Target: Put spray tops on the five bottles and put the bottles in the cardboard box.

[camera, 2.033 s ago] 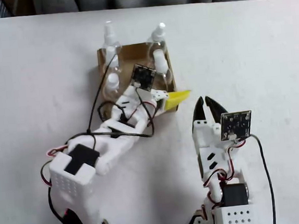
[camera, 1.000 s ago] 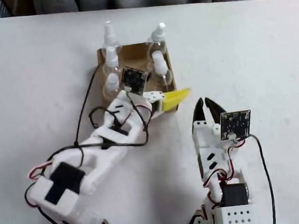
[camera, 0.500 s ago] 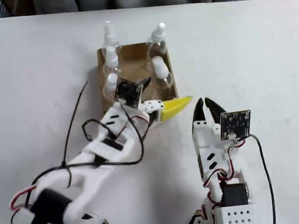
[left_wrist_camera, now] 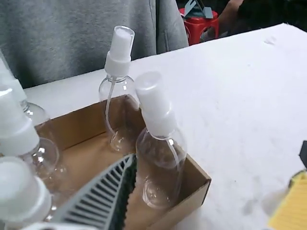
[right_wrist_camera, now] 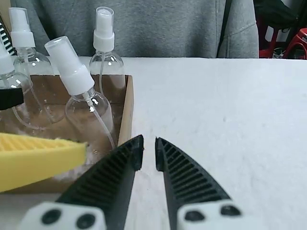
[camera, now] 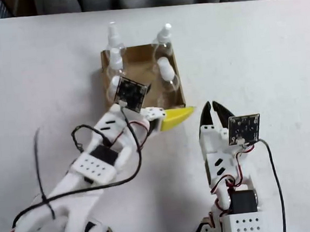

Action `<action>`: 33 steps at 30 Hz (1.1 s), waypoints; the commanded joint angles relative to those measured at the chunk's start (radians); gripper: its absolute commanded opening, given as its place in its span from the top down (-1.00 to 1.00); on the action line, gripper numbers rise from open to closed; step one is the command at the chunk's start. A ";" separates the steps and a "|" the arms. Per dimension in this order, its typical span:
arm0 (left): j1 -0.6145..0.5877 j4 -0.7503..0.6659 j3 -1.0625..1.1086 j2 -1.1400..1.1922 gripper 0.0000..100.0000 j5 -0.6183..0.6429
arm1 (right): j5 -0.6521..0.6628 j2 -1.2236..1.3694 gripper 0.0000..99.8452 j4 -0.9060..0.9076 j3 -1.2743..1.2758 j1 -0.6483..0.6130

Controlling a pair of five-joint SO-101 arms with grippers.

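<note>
Tabletop (camera: 268, 46) stretches wide beside the cardboard box (camera: 139, 55); left end effector (camera: 170, 99) gapes empty, right end effector (camera: 210, 107) barely parted.

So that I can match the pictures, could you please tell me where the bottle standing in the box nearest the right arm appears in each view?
High view: the bottle stands inside the cardboard box, by its right wall.
Left wrist view: it is the capped bottle by the box's corner.
Right wrist view: it leans beside the box wall.
Shared landmark: that box wall.
</note>
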 commanded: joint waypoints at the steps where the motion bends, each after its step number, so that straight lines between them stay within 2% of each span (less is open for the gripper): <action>1: 0.002 0.123 -0.012 -0.114 0.12 -0.021 | 0.011 -0.005 0.97 0.007 0.012 0.004; 11: -0.027 0.348 -0.005 -0.245 0.12 -0.018 | 0.011 -0.005 0.97 0.008 0.012 0.002; 20: -0.189 0.354 0.055 -0.317 0.12 -0.020 | 0.011 -0.012 0.97 0.041 0.012 -0.012; 33: -0.202 0.354 0.226 -0.529 0.12 -0.021 | 0.011 -0.012 0.97 0.044 0.012 -0.027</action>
